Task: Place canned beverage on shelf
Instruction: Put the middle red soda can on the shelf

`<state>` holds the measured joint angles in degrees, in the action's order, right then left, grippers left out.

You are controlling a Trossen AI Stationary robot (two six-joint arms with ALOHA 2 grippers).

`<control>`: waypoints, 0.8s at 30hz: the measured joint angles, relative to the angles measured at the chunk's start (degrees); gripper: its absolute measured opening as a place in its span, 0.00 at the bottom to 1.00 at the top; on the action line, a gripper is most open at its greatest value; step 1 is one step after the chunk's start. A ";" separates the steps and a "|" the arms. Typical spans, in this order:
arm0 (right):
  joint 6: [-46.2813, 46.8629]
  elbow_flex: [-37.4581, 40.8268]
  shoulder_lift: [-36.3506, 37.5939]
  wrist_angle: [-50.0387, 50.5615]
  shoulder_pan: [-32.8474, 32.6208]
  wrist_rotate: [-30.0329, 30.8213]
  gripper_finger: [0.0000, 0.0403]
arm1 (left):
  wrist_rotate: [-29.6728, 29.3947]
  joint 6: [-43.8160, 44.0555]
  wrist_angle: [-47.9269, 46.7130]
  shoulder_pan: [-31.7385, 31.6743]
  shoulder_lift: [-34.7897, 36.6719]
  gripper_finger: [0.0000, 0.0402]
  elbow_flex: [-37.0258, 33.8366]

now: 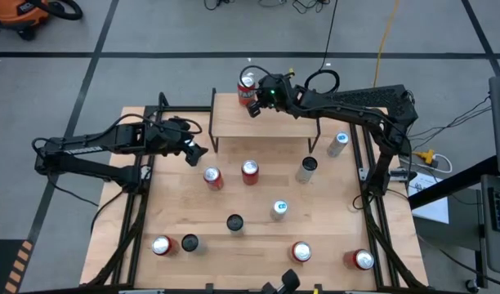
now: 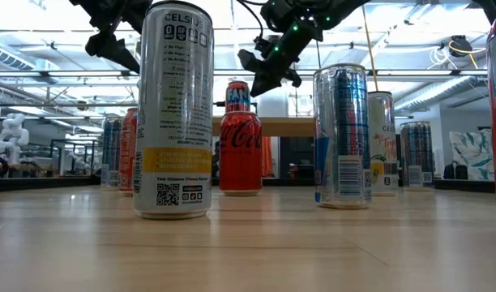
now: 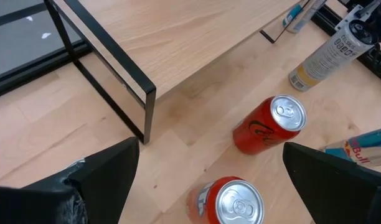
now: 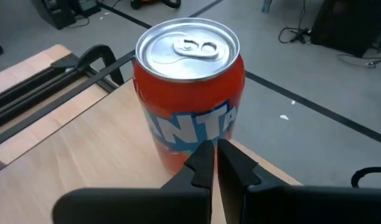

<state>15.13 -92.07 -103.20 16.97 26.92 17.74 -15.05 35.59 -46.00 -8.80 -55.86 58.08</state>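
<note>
An orange Fanta can (image 4: 190,93) stands upright on its base at the far left corner of the low wooden shelf (image 1: 315,126); it also shows in the high view (image 1: 247,84). My right gripper (image 4: 214,149) is shut and empty. It hangs over the shelf, with its tips slanting down at the can's near side. My left gripper (image 3: 212,149) is open and empty above the table, left of the shelf (image 3: 197,56), over two red cans (image 3: 268,124). My right gripper's shut fingertips (image 4: 203,158) point slantwise down at the lower side wall (image 4: 178,152) of the Fanta can. I cannot tell whether they touch it. The can stands upright on the shelf top.
Several cans stand on the table before the shelf: two red ones (image 1: 250,171), a white one (image 1: 307,169), a blue one (image 1: 338,144), dark ones (image 1: 234,222) and more near the front edge (image 1: 301,251). The shelf's black legs (image 3: 147,115) stand beside my left gripper.
</note>
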 joint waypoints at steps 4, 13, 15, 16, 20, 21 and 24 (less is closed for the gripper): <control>0.98 0.00 0.00 0.02 -0.31 -0.02 0.00 | 0.00 0.00 0.00 0.00 0.00 1.00 0.00; 1.12 0.00 -0.02 -1.64 -0.49 -1.55 0.00 | 0.00 -0.07 0.00 0.00 0.00 1.00 0.00; 1.12 0.00 -0.02 -2.40 -0.52 -1.55 0.00 | 0.00 -0.07 0.00 0.00 0.00 1.00 0.00; 1.12 0.00 -0.02 -2.50 -0.52 -1.56 0.00 | 0.00 -0.07 0.00 0.00 -0.01 1.00 0.00; 1.12 0.00 -0.02 -2.37 -0.54 -1.57 0.00 | 0.00 -0.35 0.00 0.00 0.00 1.00 0.00; 1.12 0.00 -0.02 -2.26 -0.61 -1.53 0.00 | 0.00 -0.35 0.00 0.00 0.00 1.00 0.00; 1.09 0.00 -0.02 -1.86 -0.70 -0.47 0.00 | 0.00 -0.35 -0.01 0.00 0.00 1.00 0.00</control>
<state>16.23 -92.07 -103.22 15.11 26.22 17.27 -15.05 35.24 -46.00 -8.80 -55.86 58.08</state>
